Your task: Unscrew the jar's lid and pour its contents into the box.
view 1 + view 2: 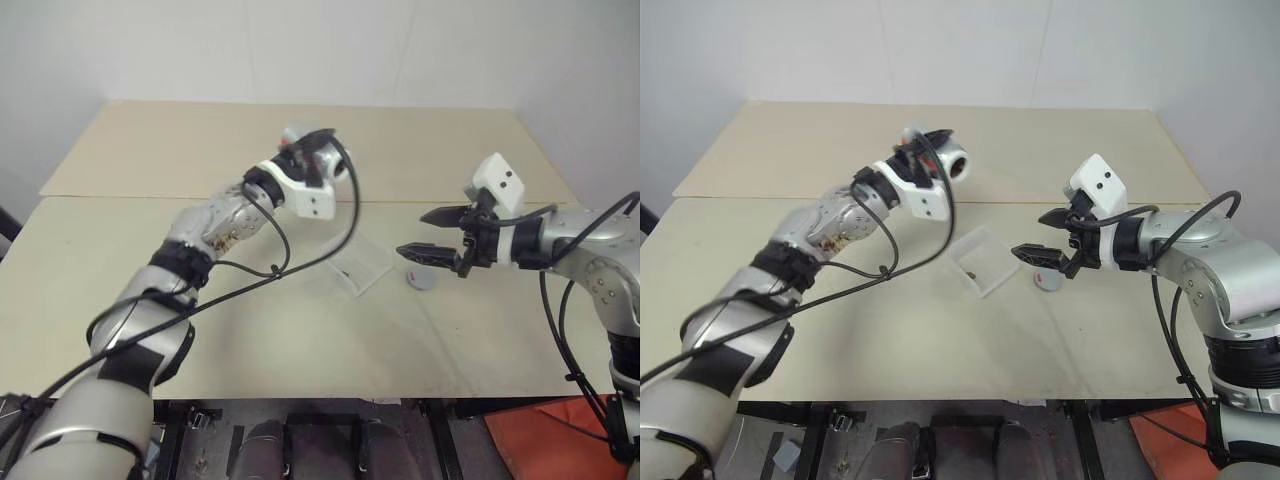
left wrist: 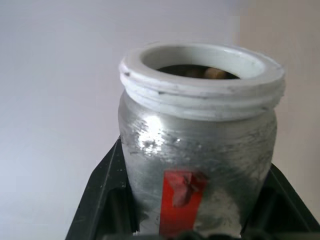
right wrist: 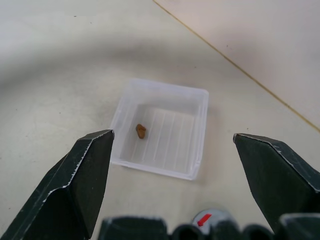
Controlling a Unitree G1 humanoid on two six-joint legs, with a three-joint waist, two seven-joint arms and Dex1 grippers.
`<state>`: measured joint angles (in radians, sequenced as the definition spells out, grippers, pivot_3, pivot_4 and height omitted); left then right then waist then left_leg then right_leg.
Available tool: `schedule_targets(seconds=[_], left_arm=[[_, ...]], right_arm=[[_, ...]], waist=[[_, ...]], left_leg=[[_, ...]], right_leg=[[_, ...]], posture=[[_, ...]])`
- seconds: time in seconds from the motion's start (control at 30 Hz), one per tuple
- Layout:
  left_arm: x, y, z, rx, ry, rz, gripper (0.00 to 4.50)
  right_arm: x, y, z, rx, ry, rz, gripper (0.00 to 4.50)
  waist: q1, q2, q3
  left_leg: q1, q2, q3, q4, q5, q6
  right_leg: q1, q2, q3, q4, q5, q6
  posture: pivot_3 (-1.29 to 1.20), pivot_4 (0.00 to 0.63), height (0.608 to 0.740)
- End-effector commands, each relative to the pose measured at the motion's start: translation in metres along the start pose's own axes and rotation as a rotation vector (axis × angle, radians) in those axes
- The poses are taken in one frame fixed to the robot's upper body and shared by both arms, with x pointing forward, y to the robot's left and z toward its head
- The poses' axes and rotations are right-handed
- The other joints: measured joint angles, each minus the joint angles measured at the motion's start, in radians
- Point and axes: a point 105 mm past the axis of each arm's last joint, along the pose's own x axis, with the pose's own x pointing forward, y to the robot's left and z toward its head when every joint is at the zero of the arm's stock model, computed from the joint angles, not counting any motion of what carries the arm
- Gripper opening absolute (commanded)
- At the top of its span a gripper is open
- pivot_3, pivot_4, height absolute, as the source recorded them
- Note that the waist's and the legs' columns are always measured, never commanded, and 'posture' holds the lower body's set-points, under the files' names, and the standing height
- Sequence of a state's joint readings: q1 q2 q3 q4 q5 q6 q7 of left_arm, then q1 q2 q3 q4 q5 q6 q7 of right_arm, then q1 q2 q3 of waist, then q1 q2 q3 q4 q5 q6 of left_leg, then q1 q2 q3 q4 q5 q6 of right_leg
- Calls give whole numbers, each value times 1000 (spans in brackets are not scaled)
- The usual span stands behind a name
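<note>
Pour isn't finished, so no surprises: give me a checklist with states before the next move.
1. Lid off the jar: ok, it lies on the table beside the box.
2. Left tool shut on the jar: ok.
3. Right tool open and holding nothing: ok.
4. Box upright: ok, one brown piece inside.
5. Jar emptied: not ok, pieces at its mouth.
6. Jar directly over the box: not ok, it is held further back.

Head pair overhead; wrist views close.
</note>
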<state>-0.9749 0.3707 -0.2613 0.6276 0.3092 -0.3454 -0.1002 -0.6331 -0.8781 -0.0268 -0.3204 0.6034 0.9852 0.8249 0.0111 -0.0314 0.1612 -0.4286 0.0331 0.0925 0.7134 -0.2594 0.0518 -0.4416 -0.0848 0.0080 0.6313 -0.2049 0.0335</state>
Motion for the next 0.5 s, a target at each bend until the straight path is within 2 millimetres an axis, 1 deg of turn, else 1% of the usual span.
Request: schedule_targets(seconds=[0.03,0.07,0.1,0.13,0.17,0.23,0.27,0.33,0.37,0.43,0.5], left_arm=[[-13,29,-15,-379,143,89,1930],[-22,23,-24,-454,202,71,1930],[-32,18,-34,-581,254,56,1930],[-41,12,-39,-702,286,43,1930],[-50,7,-40,-781,292,24,1930],[-64,-3,-45,-791,308,5,1930],[-69,-6,-46,-826,306,2,1930],[-78,-19,-48,-845,291,-30,1930],[-81,-23,-48,-838,282,-44,1930],[-85,-29,-52,-881,292,-29,1930],[-88,-36,-56,-865,306,-36,1930]], right_arm=[[-6,-2,10,-40,-47,-18,4452],[-5,-2,10,-39,-50,-16,4452],[-4,-1,10,-35,-55,-13,4452],[-4,0,10,-32,-59,-10,4452],[-3,0,10,-30,-63,-9,4452],[-1,2,9,-25,-67,-7,4452],[0,2,8,-24,-69,-6,4452],[1,4,8,-21,-71,-3,4452],[2,4,8,-21,-72,-2,4452],[3,7,9,-20,-73,6,4452],[3,10,9,-22,-73,14,4452]], waist=[[-2,0,0],[-3,0,0],[-6,0,0],[-8,0,0],[-9,0,0],[-12,0,0],[-12,0,0],[-7,0,0],[-4,0,0],[1,0,0],[2,0,0]], left_leg=[[0,0,0,1,0,0],[0,0,-1,0,0,0],[1,-1,-1,0,0,0],[3,-1,-1,0,0,0],[4,-1,-1,-1,0,0],[5,0,-2,-1,0,1],[5,-1,-2,-1,0,1],[5,-1,-2,-1,0,1],[5,-1,-2,-1,0,1],[6,-2,-2,-1,-1,1],[6,-2,-2,-1,-1,1]], right_leg=[[0,0,0,0,0,0],[0,0,0,0,0,0],[1,1,0,0,0,0],[2,1,1,0,0,0],[3,1,1,0,0,0],[4,1,2,0,0,0],[4,1,2,0,0,0],[4,1,1,0,0,0],[4,1,1,-1,0,0],[4,0,1,-2,0,0],[4,0,1,-2,0,0]], posture=[[0,150,740],[0,150,740],[0,150,740],[0,150,740],[0,150,740],[0,150,740],[0,150,740],[0,150,740],[0,150,740],[0,150,740],[0,150,740]])
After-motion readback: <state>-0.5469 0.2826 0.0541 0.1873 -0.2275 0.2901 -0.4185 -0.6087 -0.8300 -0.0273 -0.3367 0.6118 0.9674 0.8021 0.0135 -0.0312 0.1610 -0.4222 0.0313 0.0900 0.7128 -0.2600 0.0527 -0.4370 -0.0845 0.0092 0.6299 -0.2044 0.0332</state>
